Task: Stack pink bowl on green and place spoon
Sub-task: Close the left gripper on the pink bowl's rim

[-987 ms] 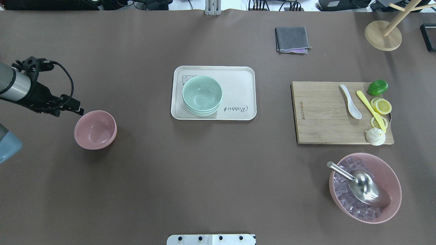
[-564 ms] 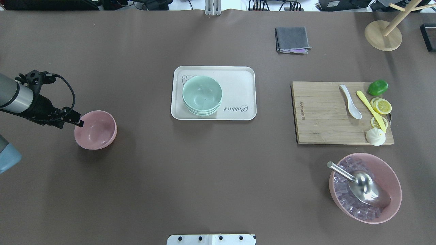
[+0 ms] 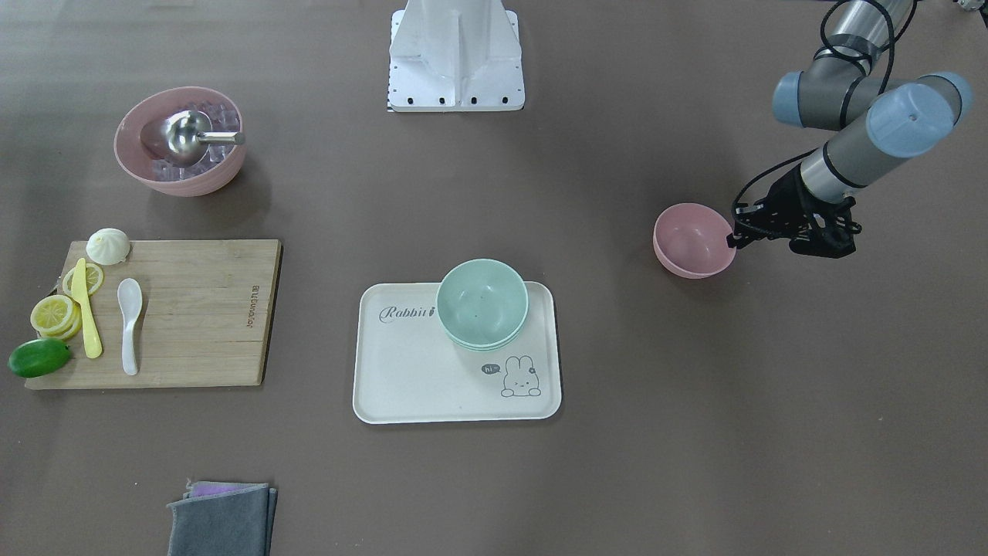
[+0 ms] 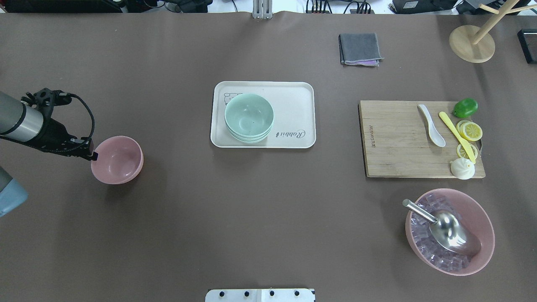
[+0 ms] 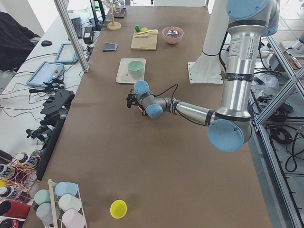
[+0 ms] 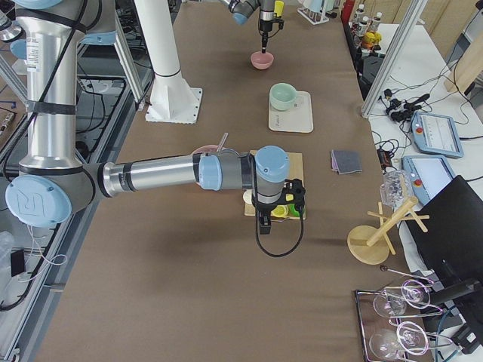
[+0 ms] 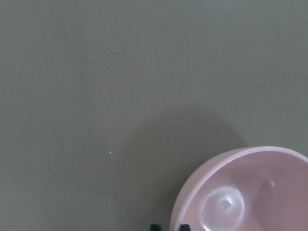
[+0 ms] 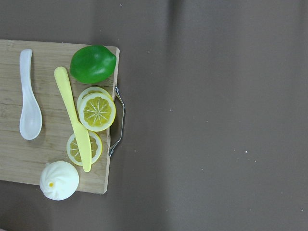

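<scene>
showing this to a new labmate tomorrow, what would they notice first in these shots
Most likely the left tool poised at the rim of the small pink bowl on the robot's left, its fingertips either side of the rim. Next, the stack of green bowls on the white tray at the centre, and on the right the cutting board with the white spoon, near a large pink bowl of ice with a metal scoop.

"Rabbit" in script on white tray (image 3: 417, 386), "hi" in a speech bubble on the same tray, cutting board (image 3: 193, 309) stamp unreadable
</scene>
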Controlling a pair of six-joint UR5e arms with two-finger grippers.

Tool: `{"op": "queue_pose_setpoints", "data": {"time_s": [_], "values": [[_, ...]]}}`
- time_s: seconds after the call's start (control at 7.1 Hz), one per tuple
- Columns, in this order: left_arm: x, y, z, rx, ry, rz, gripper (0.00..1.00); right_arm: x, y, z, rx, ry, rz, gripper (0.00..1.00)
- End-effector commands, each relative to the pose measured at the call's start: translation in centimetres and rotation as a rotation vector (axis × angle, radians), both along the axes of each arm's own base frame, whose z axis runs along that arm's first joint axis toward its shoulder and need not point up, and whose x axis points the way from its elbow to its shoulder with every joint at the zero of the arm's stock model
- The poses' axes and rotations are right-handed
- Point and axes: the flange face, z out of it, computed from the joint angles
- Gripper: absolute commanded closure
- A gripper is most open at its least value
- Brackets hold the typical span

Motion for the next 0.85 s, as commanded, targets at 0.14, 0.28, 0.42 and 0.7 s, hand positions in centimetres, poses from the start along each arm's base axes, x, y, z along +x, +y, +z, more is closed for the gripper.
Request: {"op": "queue_pose_setpoints", "data": {"time_s": [0.14, 0.28, 0.42, 0.7], "values": [[0.4, 0.1, -0.1, 0.005, 0.006, 0.005, 0.77, 0.0, 0.0, 0.4, -0.008, 0.001, 0.0, 0.0], [0.4, 0.1, -0.4, 0.008, 0.009, 0.007, 0.78, 0.0, 0.0, 0.4, -0.008, 0.001, 0.0, 0.0], [0.4, 0.1, -0.3, 0.007, 0.008, 0.007, 1.0, 0.0, 0.0, 0.6, -0.011, 0.001, 0.0, 0.0], [0.5, 0.1, -1.2, 0.002, 0.027, 0.005, 1.0, -0.1, -0.1, 0.5, -0.012, -0.004, -0.002, 0.0]]}}
